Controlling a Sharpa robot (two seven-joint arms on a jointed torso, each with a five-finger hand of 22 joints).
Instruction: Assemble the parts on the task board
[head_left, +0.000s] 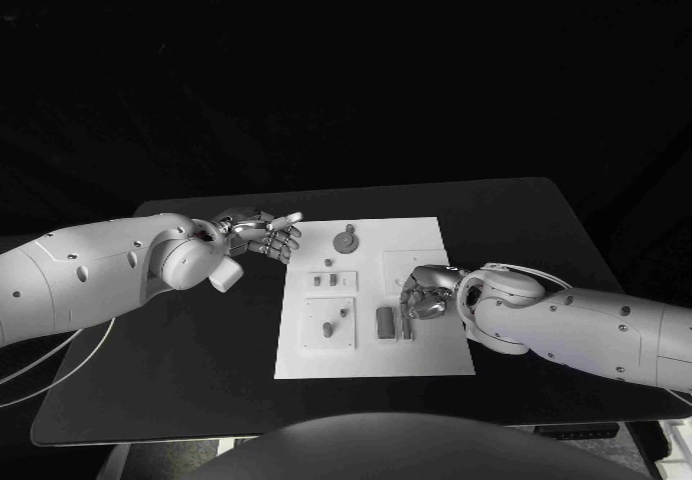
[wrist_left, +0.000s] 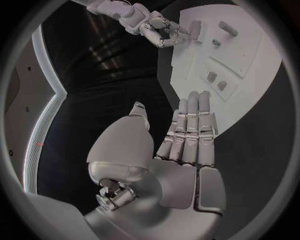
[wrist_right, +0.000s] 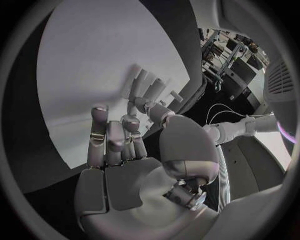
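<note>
Task board (head_left: 433, 355), white plate, lies mid-surface (head_left: 173, 390) on the black top, its long sides running from near edge to far edge.

Left robot hand (head_left: 264, 237): hovers over the surface just off the board's far left corner, fingers straight and held together, thumb apart, nothing in it — released. Left wrist view confirms this: the fingers (wrist_left: 190, 127) are extended flat toward the board's edge (wrist_left: 250, 107), and no part lies between them.

Right robot hand (head_left: 427, 291): over the board's right side, about midway along it, fingers curled down toward the plate. The fingers cover whatever may be at their tips; cannot tell whether the hand grips a part, or whether it presses on the board or stays clear of it. In the right wrist view the fingers (wrist_right: 112, 142) are bent over the white plate (wrist_right: 94, 60) and pale upright pieces (wrist_right: 147, 87) stand past them, too blurred to name.

Parts visible on the board: round grey piece (head_left: 346, 241) near the far edge; two small pegs (head_left: 333, 281) in a raised block left of centre; small pieces (head_left: 333, 324) on a lower left block; a dark bar (head_left: 385, 321) just beside the right robot hand, toward the near edge. Exact shapes are too small to make out.
</note>
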